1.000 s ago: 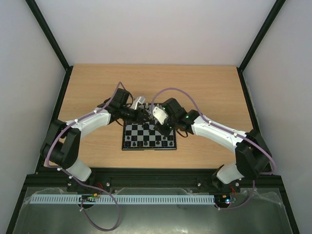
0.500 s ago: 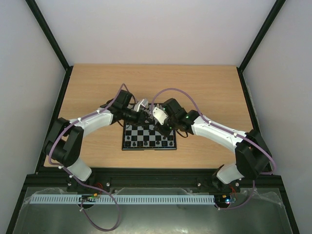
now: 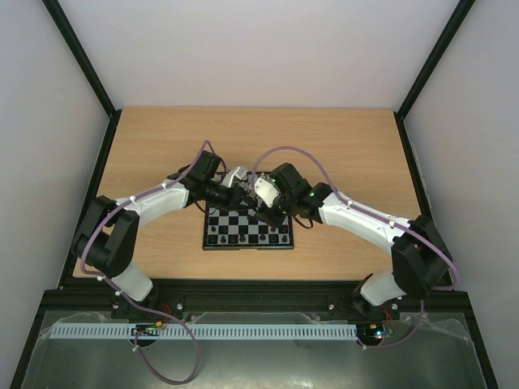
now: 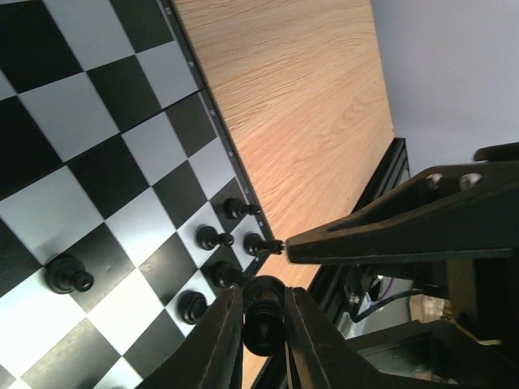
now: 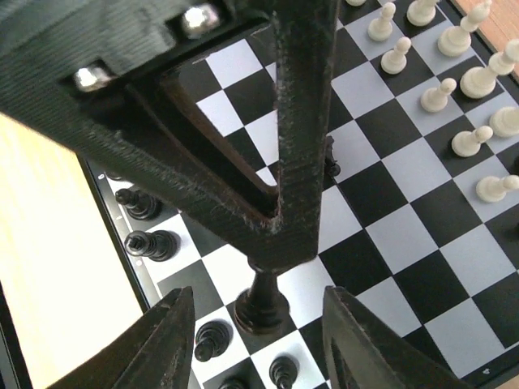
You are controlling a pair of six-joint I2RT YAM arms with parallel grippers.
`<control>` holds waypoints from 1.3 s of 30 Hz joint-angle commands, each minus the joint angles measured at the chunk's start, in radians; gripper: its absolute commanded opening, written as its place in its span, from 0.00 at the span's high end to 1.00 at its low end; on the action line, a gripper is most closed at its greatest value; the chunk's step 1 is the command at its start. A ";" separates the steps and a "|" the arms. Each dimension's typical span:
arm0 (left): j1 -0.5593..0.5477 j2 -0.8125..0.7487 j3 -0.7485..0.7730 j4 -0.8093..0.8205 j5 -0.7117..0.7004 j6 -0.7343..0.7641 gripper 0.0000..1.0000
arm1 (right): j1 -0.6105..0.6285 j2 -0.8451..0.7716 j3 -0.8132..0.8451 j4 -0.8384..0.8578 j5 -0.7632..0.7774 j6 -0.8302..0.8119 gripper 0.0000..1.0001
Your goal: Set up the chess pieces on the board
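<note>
We find the board [image 3: 247, 228] with open table [image 3: 316, 261] along its near edge. Over its middle, with black chessmen [image 4: 212, 237] lining the near border, the left gripper [image 4: 263, 296] clamps a black piece [image 4: 261, 328]. The right gripper [image 5: 258, 296] straddles it, spread wide, holding nothing. Beyond the board, more open table.

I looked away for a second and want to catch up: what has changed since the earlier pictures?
The left gripper edged slightly right and nearer, toward the right gripper over the board's middle. It now pinches a black piece; whether it already held it, the overhead view cannot show. The right arm and the board stayed put.
</note>
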 commanded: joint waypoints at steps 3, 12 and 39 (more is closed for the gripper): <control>-0.011 -0.077 0.053 -0.141 -0.201 0.068 0.87 | -0.093 -0.089 0.016 -0.061 -0.145 0.025 0.50; -0.135 -0.191 0.087 -0.287 -0.543 0.179 0.87 | -0.348 -0.129 0.011 -0.055 -0.324 0.173 0.47; -0.489 -0.050 0.105 -0.334 -0.899 0.325 0.89 | -0.401 -0.123 -0.111 0.023 -0.243 0.151 0.47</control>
